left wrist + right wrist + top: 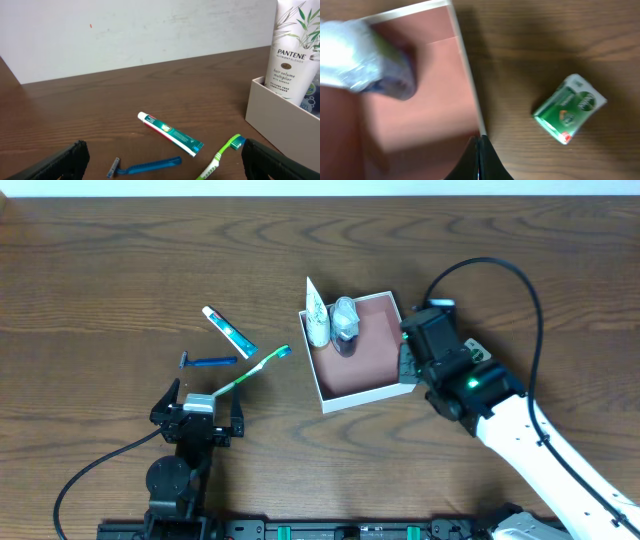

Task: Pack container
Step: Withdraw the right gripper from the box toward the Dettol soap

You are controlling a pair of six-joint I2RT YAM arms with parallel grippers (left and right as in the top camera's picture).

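Note:
The container point(366, 394) is a shallow white-walled box with a pinkish floor at mid-table. A white Pantene tube point(316, 315) and a clear-wrapped bundle point(345, 320) lie in its far-left part. My right gripper point(410, 366) is at the box's right wall. In the right wrist view its jaws point(481, 141) are shut and empty above the thin top edge of that wall point(467, 75). My left gripper point(200, 412) stands wide open well above the table. Nothing is between its fingers point(70, 157).
A toothpaste tube point(170, 133), a blue razor point(147, 166) and a green toothbrush point(220, 157) lie on the wood ahead of the left gripper, left of the container point(280, 107). A green soap box point(570, 107) lies just outside the right wall.

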